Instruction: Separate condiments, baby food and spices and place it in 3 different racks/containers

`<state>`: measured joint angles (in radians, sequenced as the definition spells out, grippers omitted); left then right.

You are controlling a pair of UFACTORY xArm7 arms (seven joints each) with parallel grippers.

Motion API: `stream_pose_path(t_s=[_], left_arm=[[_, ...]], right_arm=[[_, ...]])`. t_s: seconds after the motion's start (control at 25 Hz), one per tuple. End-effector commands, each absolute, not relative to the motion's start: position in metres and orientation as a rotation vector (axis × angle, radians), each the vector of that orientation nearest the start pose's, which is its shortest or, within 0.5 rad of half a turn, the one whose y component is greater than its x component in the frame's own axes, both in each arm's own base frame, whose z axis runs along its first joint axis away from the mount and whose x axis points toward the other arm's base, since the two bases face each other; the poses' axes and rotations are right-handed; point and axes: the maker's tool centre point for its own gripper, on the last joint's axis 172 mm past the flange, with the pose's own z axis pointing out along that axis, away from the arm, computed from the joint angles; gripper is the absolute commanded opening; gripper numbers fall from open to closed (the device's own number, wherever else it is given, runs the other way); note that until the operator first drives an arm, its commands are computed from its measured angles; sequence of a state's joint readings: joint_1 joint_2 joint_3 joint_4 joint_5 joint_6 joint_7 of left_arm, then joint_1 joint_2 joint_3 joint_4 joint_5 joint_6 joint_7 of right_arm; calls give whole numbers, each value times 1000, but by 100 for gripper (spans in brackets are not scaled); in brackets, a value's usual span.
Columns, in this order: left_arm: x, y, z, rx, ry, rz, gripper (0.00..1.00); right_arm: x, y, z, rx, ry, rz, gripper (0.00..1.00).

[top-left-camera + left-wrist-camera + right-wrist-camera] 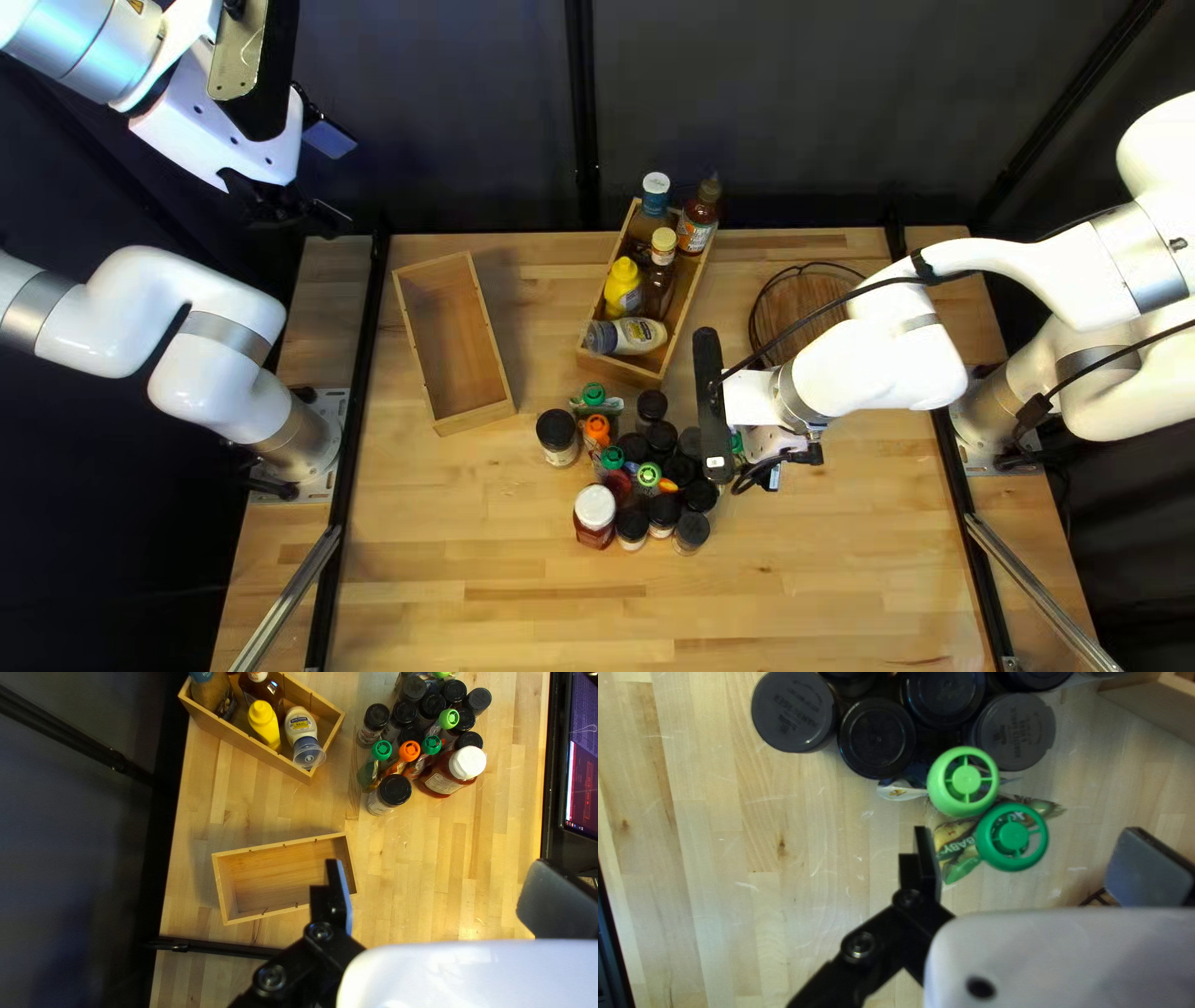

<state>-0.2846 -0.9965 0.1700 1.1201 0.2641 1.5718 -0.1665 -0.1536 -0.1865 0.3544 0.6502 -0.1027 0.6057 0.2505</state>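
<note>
A dark curtain point(448, 100) backs the pale wood table point(498, 622). The right gripper point(1027, 832) stands with its jaws wide apart, holding nothing; the green pouch point(957, 851) lies ahead, within their span but much closer to one finger point(924, 858). Its broad side slants from that finger toward the other, so closing now would probably squeeze its width; a wrist turn to pinch the thin way looks wiser, clear of the lime pouch point(965, 783) beside it. The left gripper point(437, 863), jaws also released, is farther off, with the bin point(280, 845) ahead.
</note>
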Motion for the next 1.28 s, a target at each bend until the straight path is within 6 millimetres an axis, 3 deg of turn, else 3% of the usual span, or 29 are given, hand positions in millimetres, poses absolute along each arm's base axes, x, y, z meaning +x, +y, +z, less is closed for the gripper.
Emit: stream_pose_path(t_s=[0.04,0.08,0.24,0.28,0.36,0.6,0.8,1.0,1.28], left_arm=[[252,60,517,-3003,-130,-832,100],[252,60,517,-3003,-130,-832,100],[252,60,517,-3003,-130,-832,100],[252,60,517,-3003,-130,-832,100],[252,60,517,-3003,-130,-832,100],[252,60,517,-3003,-130,-832,100],[252,60,517,-3003,-130,-832,100],[252,60,517,-3003,-130,-832,100],[252,60,517,-3003,-130,-832,100]], right_arm=[[419,63,171,-3177,-48,-413,100],[416,61,179,-3172,-49,-421,100],[405,49,242,-3148,-68,-471,100],[405,48,247,-3146,-71,-477,100],[400,30,288,-3135,-72,-501,100],[385,-19,370,-3096,-26,-577,100],[375,-49,416,-3083,18,-648,100],[346,-73,455,-3080,50,-758,100],[318,-74,485,-3077,60,-890,100]])
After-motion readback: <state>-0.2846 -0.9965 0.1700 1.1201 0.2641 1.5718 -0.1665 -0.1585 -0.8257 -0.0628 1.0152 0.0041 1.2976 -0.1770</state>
